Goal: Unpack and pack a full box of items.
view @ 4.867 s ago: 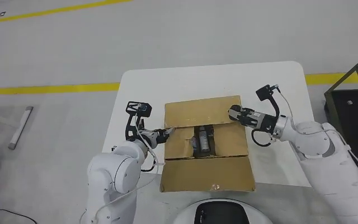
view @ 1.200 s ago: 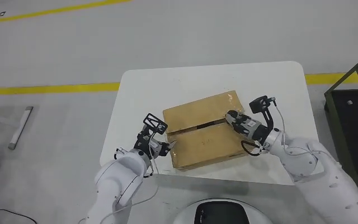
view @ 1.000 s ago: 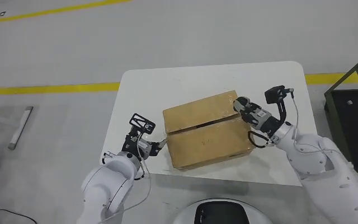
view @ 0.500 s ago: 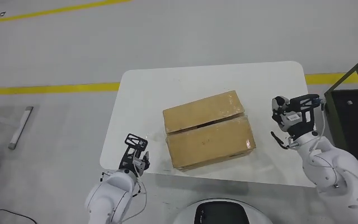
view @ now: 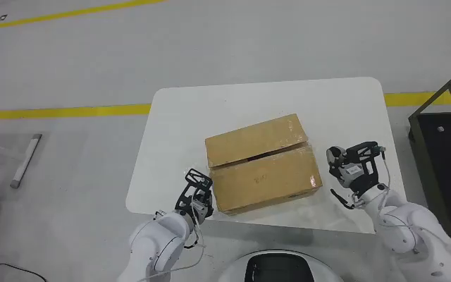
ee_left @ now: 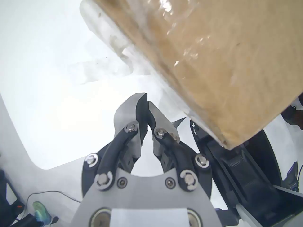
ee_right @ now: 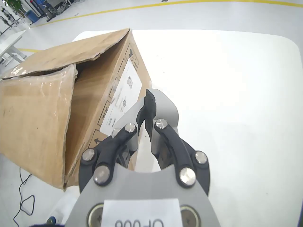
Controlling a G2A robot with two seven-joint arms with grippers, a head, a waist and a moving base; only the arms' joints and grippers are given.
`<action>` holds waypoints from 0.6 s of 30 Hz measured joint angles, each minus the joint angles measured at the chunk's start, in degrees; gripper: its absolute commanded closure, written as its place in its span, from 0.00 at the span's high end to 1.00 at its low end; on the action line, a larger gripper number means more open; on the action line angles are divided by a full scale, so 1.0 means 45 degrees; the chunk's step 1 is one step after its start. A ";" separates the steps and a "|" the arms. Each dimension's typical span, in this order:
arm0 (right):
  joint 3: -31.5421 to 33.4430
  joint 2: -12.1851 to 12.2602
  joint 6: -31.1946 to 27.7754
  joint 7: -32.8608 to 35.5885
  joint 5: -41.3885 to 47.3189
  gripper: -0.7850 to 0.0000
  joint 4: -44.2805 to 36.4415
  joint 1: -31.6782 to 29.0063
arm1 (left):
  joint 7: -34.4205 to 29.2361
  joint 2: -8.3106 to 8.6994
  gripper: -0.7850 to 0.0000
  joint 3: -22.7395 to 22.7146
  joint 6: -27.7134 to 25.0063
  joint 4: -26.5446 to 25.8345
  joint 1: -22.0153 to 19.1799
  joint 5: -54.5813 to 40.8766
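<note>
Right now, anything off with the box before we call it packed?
Yes. The cardboard box sits skewed on the table, and its top flaps aren't flush: a dark gap runs between them. In the right wrist view the far flap looks creased and lifted.

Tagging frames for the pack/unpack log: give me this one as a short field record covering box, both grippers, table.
box: brown cardboard, top flaps folded down, dark slit between them, one end not flush
contents: hidden
left gripper: shut, empty, beside the box's near corner
right gripper: shut, empty, apart from the box, off the end bearing a white label
table: white, box stands on it
</note>
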 measured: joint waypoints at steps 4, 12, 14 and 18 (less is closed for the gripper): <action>-0.0113 -0.0021 -0.0159 0.0029 0.0177 0.00 -0.0046 -0.0204 | 0.0263 -0.0015 0.00 0.0449 -0.0408 0.0051 -0.0306 -0.0379; 0.0043 -0.0018 -0.0436 0.0120 0.0414 0.00 -0.0339 -0.0679 | 0.0715 -0.0044 0.00 0.1006 -0.0429 0.0325 -0.0798 -0.0584; 0.0201 -0.0009 -0.0393 0.0148 0.0450 0.00 -0.0507 -0.0878 | 0.0879 -0.0055 0.00 0.1143 -0.0451 0.0406 -0.0992 -0.0593; 0.0635 0.0013 -0.0317 0.0160 0.0570 0.00 -0.0933 -0.1337 | 0.1161 -0.0081 0.00 0.1430 -0.0548 0.0589 -0.1415 -0.0617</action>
